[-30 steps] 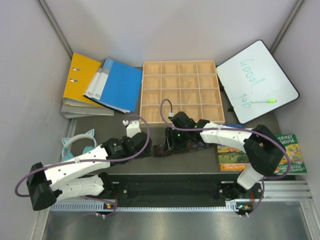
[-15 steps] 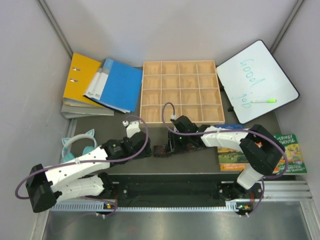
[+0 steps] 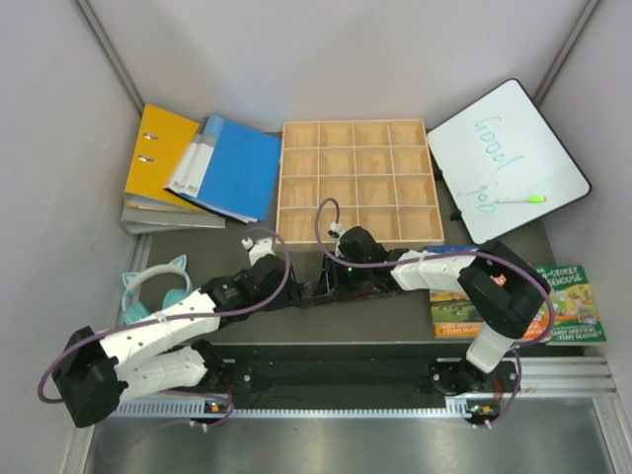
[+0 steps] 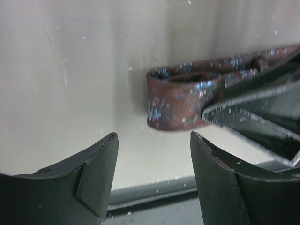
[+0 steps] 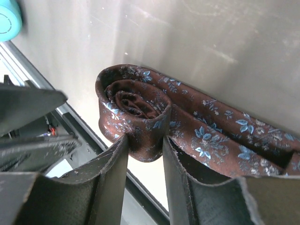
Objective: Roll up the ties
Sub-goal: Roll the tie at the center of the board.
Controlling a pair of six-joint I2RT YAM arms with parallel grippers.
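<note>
One tie (image 5: 206,136) (end rolled) sits pinched in the right hand (image 5: 145,147); left hand (image 4: 153,143) gapes empty nearby.

The whiteboard (image 3: 509,158) reads "Good job" in teal handwriting.

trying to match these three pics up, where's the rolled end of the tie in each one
Top external: the rolled end of the tie lies just left of centre, between the two arms' grippers.
Left wrist: right of centre, beyond the open left gripper.
Right wrist: centre-left, its near edge pinched.
Shared landmark: the right gripper clamping the roll, visible in all three views.
</note>
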